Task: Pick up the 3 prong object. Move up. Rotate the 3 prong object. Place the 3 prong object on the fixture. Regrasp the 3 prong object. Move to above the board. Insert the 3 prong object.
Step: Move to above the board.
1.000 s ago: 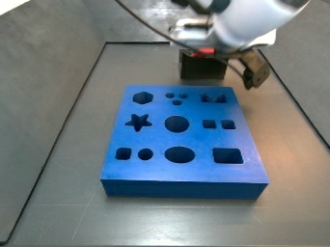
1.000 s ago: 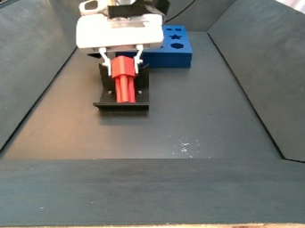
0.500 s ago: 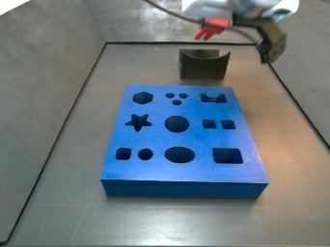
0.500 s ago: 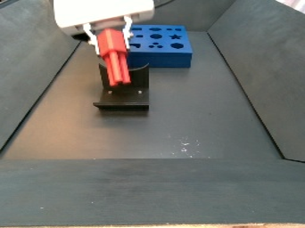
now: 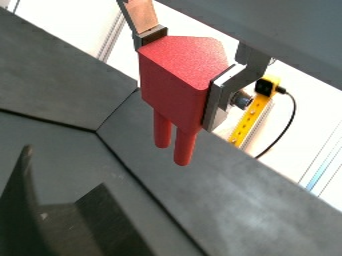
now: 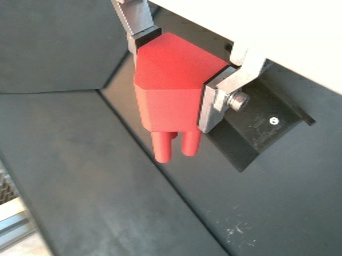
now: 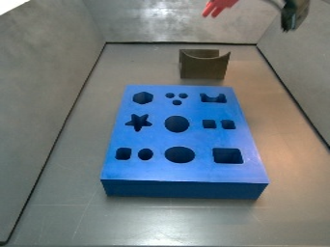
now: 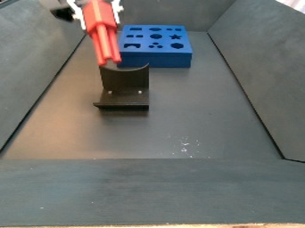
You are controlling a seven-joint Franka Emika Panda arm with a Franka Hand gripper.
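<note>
The 3 prong object (image 5: 183,88) is red and is pinched tight between the two silver fingers (image 5: 144,22) of the gripper (image 6: 187,62). Both wrist views show its prongs pointing down, away from the hand. A moment ago it hung low, just over the fixture (image 8: 124,87). Now it has gone up high. In a side view only its red tip (image 7: 219,7) shows at the top edge, and the gripper itself is almost out of the picture. In a side view the red piece (image 8: 100,32) hangs above the fixture and does not touch it.

The fixture (image 7: 204,64) is empty now, and its notch has nothing in it. So the new grab looks done and the lift is under way. The blue board (image 7: 182,141) sits well apart from the red piece. I think the next job is to carry the piece over the board and find the right hole.
</note>
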